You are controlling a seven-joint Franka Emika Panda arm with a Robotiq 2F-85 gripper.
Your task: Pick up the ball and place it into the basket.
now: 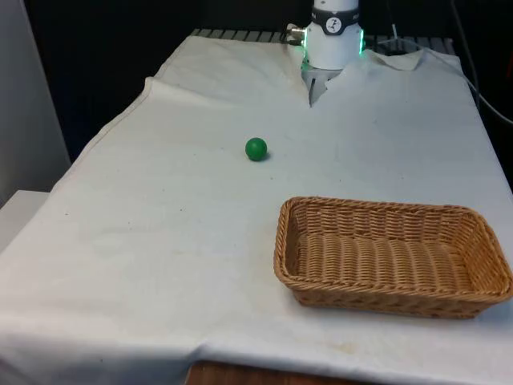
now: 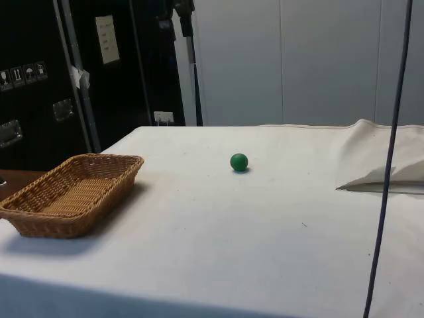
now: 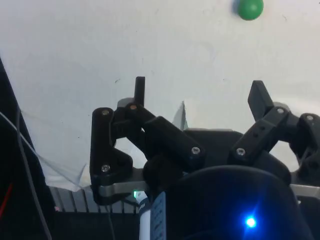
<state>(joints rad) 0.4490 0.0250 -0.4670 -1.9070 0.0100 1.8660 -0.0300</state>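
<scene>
While the gripper hangs high above the cloth with fingers spread and empty, the green ball rests alone mid-table, well apart from the wicker basket at the front view's near right. Descend centred, straddling it squarely, since it rolls easily.

White-clothed table, dark cabinets and pale wall panels behind.
</scene>
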